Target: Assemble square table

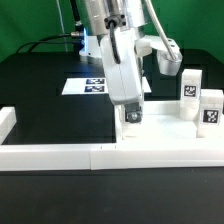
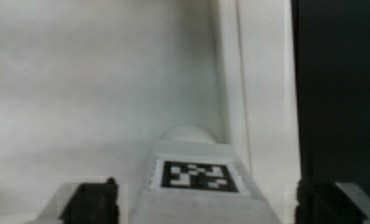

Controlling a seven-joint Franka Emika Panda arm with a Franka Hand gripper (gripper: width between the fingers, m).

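A: What is the setting?
B: A black worktop (image 1: 45,95), green backdrop, white border wall (image 1: 60,153) in front.
A: The tool (image 1: 132,116)?
B: Released, its fingers (image 2: 97,200) apart astride a tagged leg (image 2: 200,170) on the tabletop (image 1: 165,125). Only the exterior view shows two more legs (image 1: 200,102).

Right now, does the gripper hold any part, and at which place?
Nothing is held. The gripper is open, its fingers apart from the tagged leg between them.
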